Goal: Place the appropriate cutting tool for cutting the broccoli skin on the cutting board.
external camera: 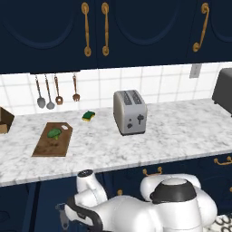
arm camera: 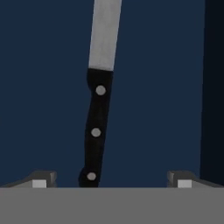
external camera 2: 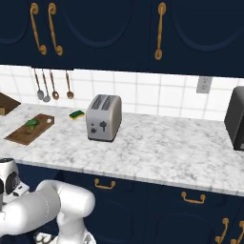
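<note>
In the left base view, the cutting board (external camera: 52, 139) lies at the left of the counter (external camera: 172, 131) with the broccoli (external camera: 55, 132) on its far half. A toaster (external camera: 129, 112) stands mid-frame and a sponge (external camera: 88, 116) sits between the two, nearer the wall. The arm is folded low at the bottom of the frame, below the counter edge.

In the right base view, the board (external camera 2: 28, 129) sits at the left edge, the broccoli (external camera 2: 32, 123) resting on it, well apart from the arm at the lower left.

In the hand view, the knife (arm camera: 99, 105) runs up the centre against a dark blue surface (what it rests on I cannot tell). The end effector (arm camera: 111, 178) is open, its tips wide on either side of the handle's butt end and touching nothing.

The risk, I judge, is closing that far back on the handle: the knife could pivot or slip. Lifting from so low, the blade might also strike the counter edge.
</note>
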Robot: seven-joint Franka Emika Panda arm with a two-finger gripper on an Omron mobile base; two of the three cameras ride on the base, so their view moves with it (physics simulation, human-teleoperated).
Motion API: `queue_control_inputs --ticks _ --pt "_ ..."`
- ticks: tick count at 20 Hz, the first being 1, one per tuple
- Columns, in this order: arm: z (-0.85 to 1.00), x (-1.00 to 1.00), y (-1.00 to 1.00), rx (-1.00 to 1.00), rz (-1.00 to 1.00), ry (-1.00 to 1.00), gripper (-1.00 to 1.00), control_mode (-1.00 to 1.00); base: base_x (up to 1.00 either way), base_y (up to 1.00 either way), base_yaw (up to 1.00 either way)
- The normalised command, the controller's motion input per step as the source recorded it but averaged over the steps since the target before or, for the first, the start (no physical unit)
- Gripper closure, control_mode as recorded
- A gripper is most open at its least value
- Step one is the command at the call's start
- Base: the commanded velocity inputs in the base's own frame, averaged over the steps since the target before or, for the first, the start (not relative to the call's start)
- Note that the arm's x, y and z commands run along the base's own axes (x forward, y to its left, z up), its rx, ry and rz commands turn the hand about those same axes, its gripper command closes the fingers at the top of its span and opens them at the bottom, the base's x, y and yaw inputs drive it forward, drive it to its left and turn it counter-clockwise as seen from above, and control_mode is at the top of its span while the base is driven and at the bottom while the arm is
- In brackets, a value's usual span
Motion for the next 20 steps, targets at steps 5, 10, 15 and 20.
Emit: queue_control_inputs --ticks 5,10,15,20 --pt "-0.12 -0.84 0.08 0.07 0.00 0.01 -1.00 -1.00 0.00 0.00 0.00" --pt "-0.15 -0.22 -0.02 0.10 0.00 -0.01 -1.00 -1.00 0.00 0.00 0.00" --pt "0.00 0.46 -0.18 0.11 0.00 0.00 -1.00 -1.00 0.00 0.00 0.00" --pt "-0.19 0.28 -0.07 0.04 0.00 0.00 -1.00 -1.00 0.00 0.00 0.00"
